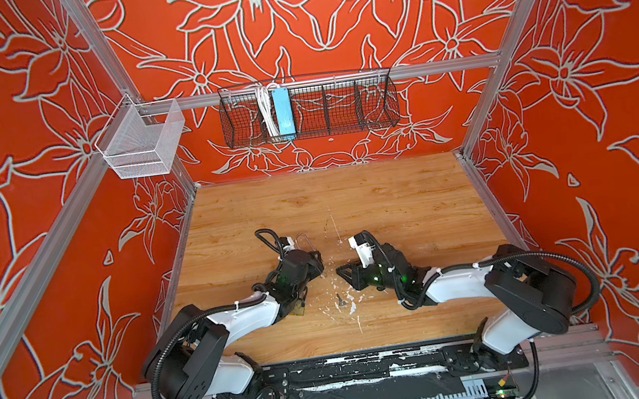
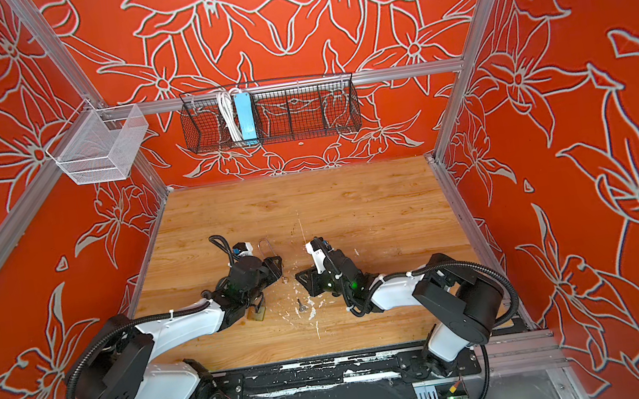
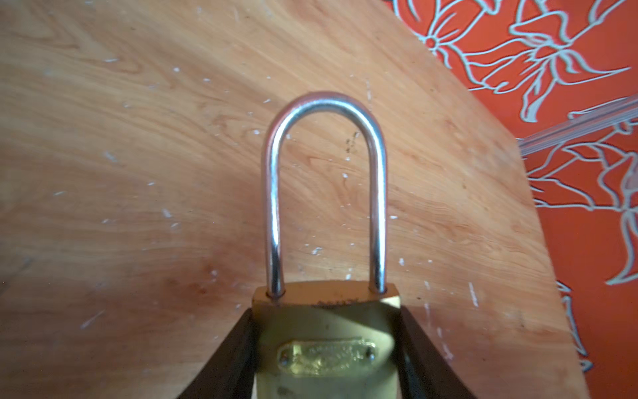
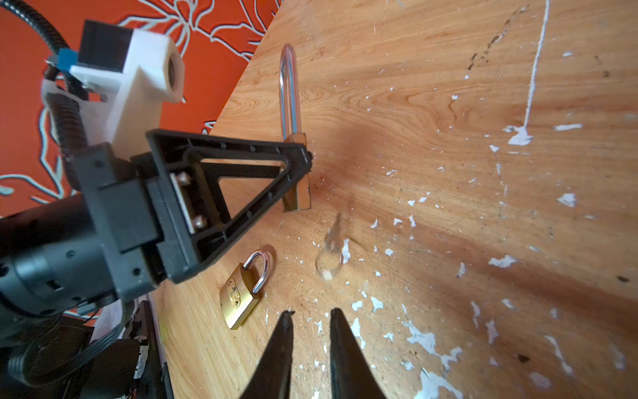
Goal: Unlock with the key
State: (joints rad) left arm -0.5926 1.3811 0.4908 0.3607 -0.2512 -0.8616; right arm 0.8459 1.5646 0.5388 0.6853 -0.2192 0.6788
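— What's the setting?
— A wooden table [image 1: 394, 207] flecked with white, between orange flowered walls [image 1: 327, 19].
— And the grippers?
— The left gripper [image 3: 326, 309] clamps the brass padlock [image 3: 328, 355] by its body. The right gripper [image 4: 310, 312] is slightly parted and empty, with the blurred key [image 4: 330, 250] just ahead of it.
— Which way does the padlock point?
— Lengthwise toward the back wall, shackle [image 3: 324, 100] leading.

Red floral walls [image 1: 327, 19], wooden table [image 1: 372, 197], black basket [image 1: 340, 112], white basket [image 1: 139, 146].
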